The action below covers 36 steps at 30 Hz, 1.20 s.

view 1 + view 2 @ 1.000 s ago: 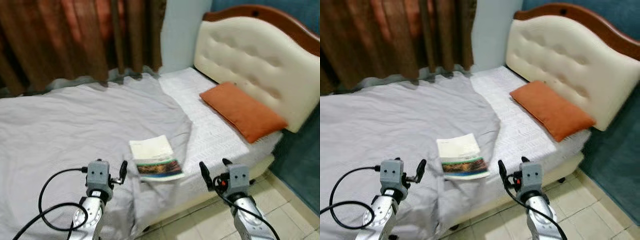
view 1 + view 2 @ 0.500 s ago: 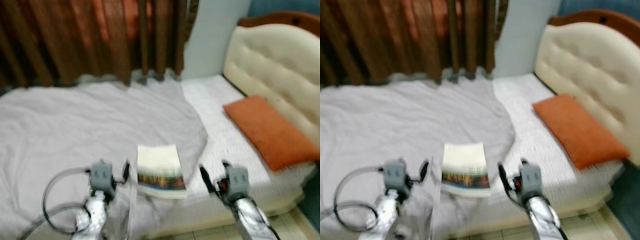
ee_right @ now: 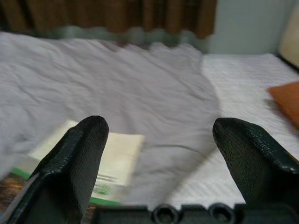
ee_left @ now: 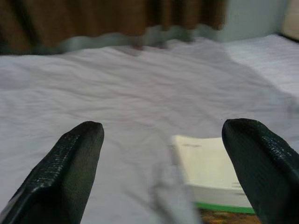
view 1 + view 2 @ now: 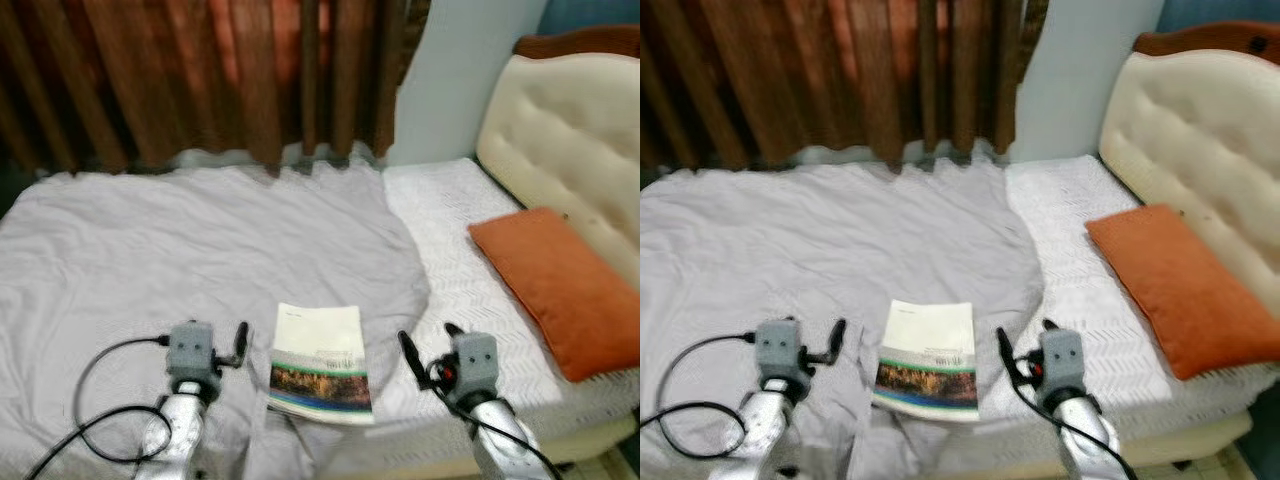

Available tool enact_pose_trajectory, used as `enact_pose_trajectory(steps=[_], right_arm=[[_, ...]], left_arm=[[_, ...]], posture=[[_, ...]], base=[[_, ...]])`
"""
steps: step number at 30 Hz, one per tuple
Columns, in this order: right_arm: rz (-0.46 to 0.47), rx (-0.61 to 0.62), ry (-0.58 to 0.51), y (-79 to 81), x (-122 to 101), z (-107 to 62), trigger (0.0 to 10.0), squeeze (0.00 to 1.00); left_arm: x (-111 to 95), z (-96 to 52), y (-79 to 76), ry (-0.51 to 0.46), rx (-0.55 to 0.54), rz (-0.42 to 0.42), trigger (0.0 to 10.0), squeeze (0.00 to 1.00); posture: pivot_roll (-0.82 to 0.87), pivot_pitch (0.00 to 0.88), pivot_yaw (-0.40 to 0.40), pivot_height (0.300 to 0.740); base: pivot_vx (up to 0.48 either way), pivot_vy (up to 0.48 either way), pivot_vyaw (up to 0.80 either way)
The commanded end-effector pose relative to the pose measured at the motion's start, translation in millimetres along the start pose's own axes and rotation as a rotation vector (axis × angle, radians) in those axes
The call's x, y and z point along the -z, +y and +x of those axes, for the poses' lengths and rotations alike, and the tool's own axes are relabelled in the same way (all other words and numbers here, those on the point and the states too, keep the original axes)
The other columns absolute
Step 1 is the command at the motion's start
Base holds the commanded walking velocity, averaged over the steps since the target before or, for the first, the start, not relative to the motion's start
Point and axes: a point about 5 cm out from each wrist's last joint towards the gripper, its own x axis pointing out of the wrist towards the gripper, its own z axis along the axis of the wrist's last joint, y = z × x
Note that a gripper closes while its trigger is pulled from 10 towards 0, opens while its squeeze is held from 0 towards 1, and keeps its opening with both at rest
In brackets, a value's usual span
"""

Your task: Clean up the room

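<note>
A paperback book [image 5: 320, 360] with a cream upper cover and a dark picture band lies flat on the grey bedsheet [image 5: 200, 240] near the bed's front edge. My left gripper [image 4: 162, 128] is open, hovering low over the sheet just left of the book [image 4: 210, 170]. On the book's other side my right gripper [image 5: 428, 338] is also open, with the book [image 3: 112, 158] lying beyond one finger. Nothing sits between the fingers of either gripper. An orange pillow [image 5: 555, 285] rests on the white mattress cover at the right.
A cream tufted headboard [image 5: 570, 130] with a wooden rim stands at the right. Brown curtains [image 5: 200, 80] hang behind the bed, beside a pale wall [image 5: 450, 70]. A black cable [image 5: 100, 400] loops off my left wrist. The bed's front edge runs below my grippers.
The whole picture has shifted right, so the camera has turned left and closer to the bed. The book now lies between the two grippers. Both grippers stay open.
</note>
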Motion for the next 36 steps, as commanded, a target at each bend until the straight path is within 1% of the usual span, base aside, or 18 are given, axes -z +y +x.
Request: enact_pose_trajectory(steps=[1, 6, 8, 10, 16, 17, 18, 19, 20, 24, 25, 28, 30, 31, 32, 33, 34, 36], right_arm=[[0.001, -0.016, -0.02, 3.2, -6, 4.6, 10.0, 0.0], [0.002, -0.023, -0.016, 2.9, -6, 4.9, 10.0, 0.0], [0.028, -0.037, 0.004, 4.8, -3, 5.5, 10.0, 0.0], [0.106, -0.016, 0.043, 4.7, 1, 6.9, 10.0, 0.0], [0.125, 0.006, 0.102, 0.1, 9, 10.3, 10.0, 0.0], [0.146, 0.022, 0.148, -2.2, 14, 11.7, 10.0, 0.0], [0.167, 0.033, 0.185, -4.0, 19, 12.7, 10.0, 0.0], [0.167, 0.033, 0.185, -4.0, 19, 12.7, 10.0, 0.0], [0.199, 0.05, 0.241, -6.9, 28, 14.6, 10.0, 0.0], [0.252, 0.094, 0.329, -13.5, 39, 20.2, 10.0, 0.0], [0.27, 0.104, 0.349, -14.4, 41, 22.3, 10.0, 0.0], [0.326, 0.127, 0.363, -15.9, 41, 27.6, 10.0, 0.0], [0.364, 0.129, 0.36, -16.1, 39, 30.7, 10.0, 0.0], [0.364, 0.129, 0.36, -16.1, 39, 30.7, 10.0, 0.0], [0.379, 0.132, 0.358, -16.4, 40, 30.8, 10.0, 0.0], [0.38, 0.143, 0.363, -17.6, 41, 31.1, 10.0, 0.0], [0.38, 0.143, 0.363, -17.6, 41, 31.1, 10.0, 0.0], [0.379, 0.157, 0.347, -19.8, 38, 32.9, 10.0, 0.0]], left_arm=[[0, 1.5, 8.7, 0.009, -0.018, 0.052, 10.0, 0.0], [-1, 1.9, 5.4, 0.005, 0.014, 0.013, 10.0, 0.0], [0, 2.4, 5.9, 0.014, 0.012, 0.019, 10.0, 0.0], [-1, 2.6, 5.7, 0.012, 0.016, 0.02, 10.0, 0.0], [-4, 3.3, 3.3, 0.001, 0.056, 0.038, 10.0, 0.0], [-6, 3.4, 3.1, -0.003, 0.069, 0.076, 10.0, 0.0], [-6, 4.1, 2.2, 0.003, 0.085, 0.075, 10.0, 0.0], [-6, 4.1, 2.2, 0.003, 0.085, 0.075, 10.0, 0.0], [-7, 5.7, -0.1, 0.01, 0.122, 0.066, 10.0, 0.0], [-14, 8.8, -7.1, 0.027, 0.254, 0.065, 10.0, 0.0], [-15, 8.5, -8.9, 0.036, 0.3, 0.071, 10.0, 0.0], [-19, 4.2, -9.5, 0.042, 0.368, 0.075, 10.0, 0.0], [-28, -3.7, -11.4, 0.055, 0.457, 0.037, 10.0, 0.0], [-28, -3.7, -11.4, 0.055, 0.457, 0.037, 10.0, 0.0], [-39, -12.2, -14.0, 0.058, 0.523, -0.003, 10.0, 0.0], [-45, -15.7, -15.5, 0.055, 0.562, -0.006, 10.0, 0.0], [-45, -15.7, -15.5, 0.055, 0.562, -0.006, 10.0, 0.0], [-63, -24.6, -15.1, 0.051, 0.642, -0.007, 10.0, 0.0]], posture=[[-0.04, 0.0, -0.013, 0.74], [-0.04, 0.0, -0.014, 0.74], [-0.03, 0.0, -0.014, 0.74], [-0.03, 0.0, -0.014, 0.74], [-0.02, 0.0, -0.011, 0.74], [-0.02, 0.0, -0.009, 0.74], [-0.02, 0.004, -0.007, 0.74], [-0.02, 0.004, -0.007, 0.74], [-0.01, 0.017, -0.002, 0.74], [0.01, 0.051, 0.012, 0.74], [0.02, 0.069, 0.018, 0.74], [0.03, 0.107, 0.032, 0.74], [0.07, 0.215, 0.058, 0.74], [0.07, 0.215, 0.058, 0.74], [0.1, 0.302, 0.085, 0.74], [0.11, 0.323, 0.091, 0.74], [0.11, 0.323, 0.091, 0.74], [0.14, 0.415, 0.13, 0.74]], base=[[0.0, 0.0, 0.0], [0.086, 0.0, 0.0], [0.467, 0.0, 0.0], [0.472, 0.0, 0.0], [0.474, 0.0, 0.0], [0.48, 0.0, 0.0], [0.0, 0.0, 0.0], [0.0, 0.0, 0.0], [0.0, 0.0, 0.0], [0.0, 0.0, 0.0], [0.0, 0.0, 0.0], [0.0, 0.0, 0.0], [0.0, 0.0, 0.0], [0.0, 0.0, 0.0], [0.0, 0.0, 0.0], [0.0, 0.0, 0.0], [0.0, 0.0, 0.0], [0.0, 0.0, 0.0]])
